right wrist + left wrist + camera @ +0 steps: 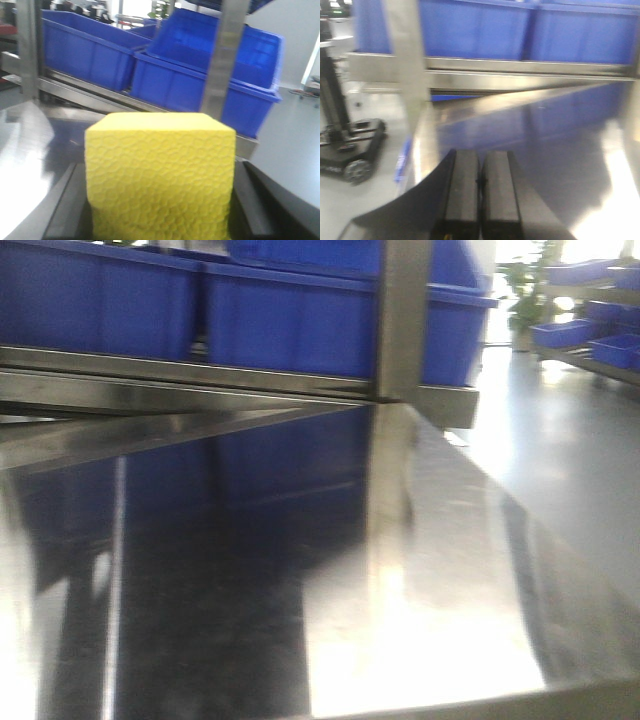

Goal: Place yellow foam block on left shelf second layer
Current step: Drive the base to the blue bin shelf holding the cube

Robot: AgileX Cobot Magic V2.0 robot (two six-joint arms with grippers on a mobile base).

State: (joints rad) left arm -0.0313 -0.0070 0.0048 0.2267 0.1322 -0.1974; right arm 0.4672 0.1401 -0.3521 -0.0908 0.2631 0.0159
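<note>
One yellow foam block (160, 170) sits between the right gripper's (160, 222) two fingers (251, 205).

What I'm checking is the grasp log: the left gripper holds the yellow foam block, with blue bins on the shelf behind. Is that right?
Wrong arm. The right gripper holds the yellow foam block, with blue bins on the shelf behind; the right wrist view shows it. The left gripper is shut on nothing.

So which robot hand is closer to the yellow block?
Right. The right gripper has the yellow foam block clamped between its jaws. The left gripper is shut and empty over the steel shelf, with no block in its view.
</note>
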